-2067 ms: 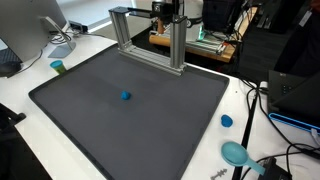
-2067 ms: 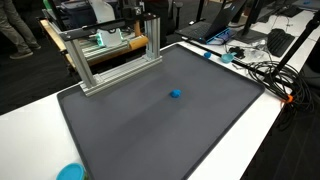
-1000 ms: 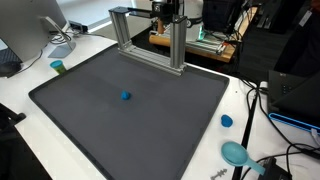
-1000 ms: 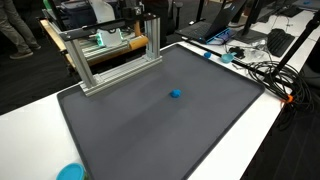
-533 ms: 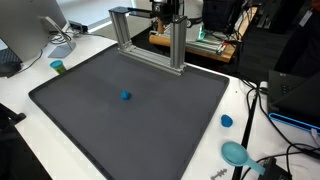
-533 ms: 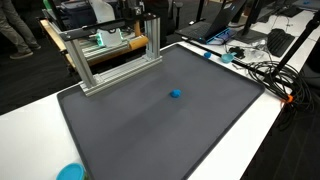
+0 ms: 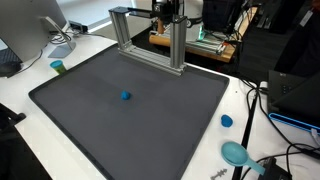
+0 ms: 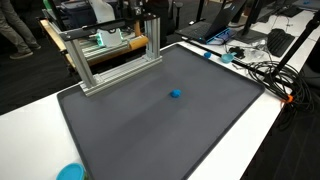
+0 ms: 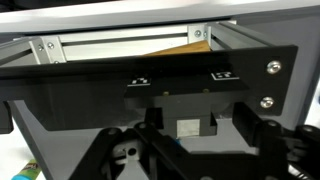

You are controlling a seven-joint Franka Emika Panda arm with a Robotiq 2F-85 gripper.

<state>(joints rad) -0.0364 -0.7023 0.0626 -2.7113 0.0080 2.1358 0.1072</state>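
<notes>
Wrist view: the gripper (image 9: pixel 188 150) is seen as dark linkages along the lower edge. The fingertips are in view, spread apart on either side of a black block. Nothing is seen held.
Nearest thing: the silver aluminium-profile frame (image 9: pixel 120 45) fills the picture just ahead of the gripper, with its crossbar level. No contact is shown.
Frame's place: in both exterior views the frame (image 7: pixel 180 45) (image 8: pixel 153 38) is found upright at the far edge of the dark grey rectangular mat (image 7: pixel 150 130).
On the mat: a small bright-blue piece (image 7: pixel 125 96) lies alone near the middle, well apart from the frame.
Beside the mat: a teal scoop, a small blue piece (image 7: pixel 226 121) and a small green cup (image 7: pixel 58 67) are set on the white table (image 7: pixel 20 92).
Step in hand: it is judged to be the closing of the gripper around the black block on the frame's crossbar, before anything is touched.
Next move: a grip on the block is called for first, whichever way the arm is driven.
</notes>
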